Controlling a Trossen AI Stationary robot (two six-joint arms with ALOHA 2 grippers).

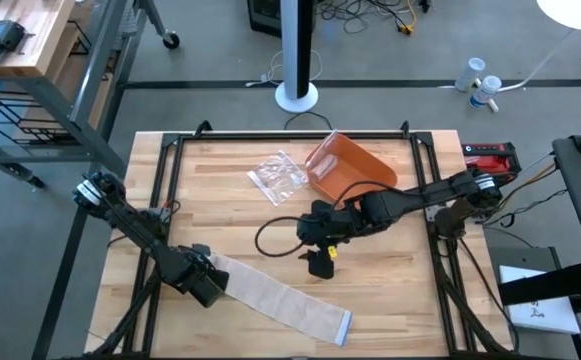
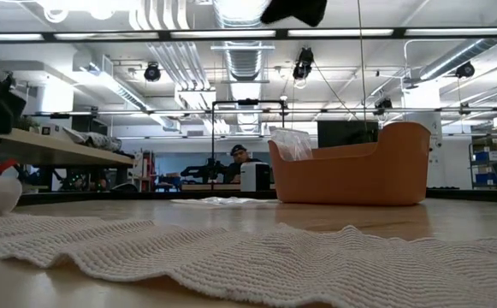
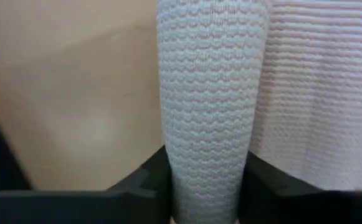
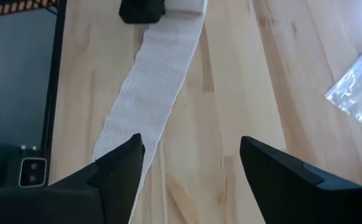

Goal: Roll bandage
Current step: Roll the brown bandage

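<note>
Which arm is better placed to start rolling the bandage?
Left. Its claw is shut on the bandage end, shown in the left wrist view. The right claw hangs open above the table, holding nothing.

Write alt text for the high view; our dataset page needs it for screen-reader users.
From above, the left gripper is shut on one end of a white bandage lying flat across a wooden table. The right gripper hovers open nearby, beside an orange bin and a plastic bag.
</note>
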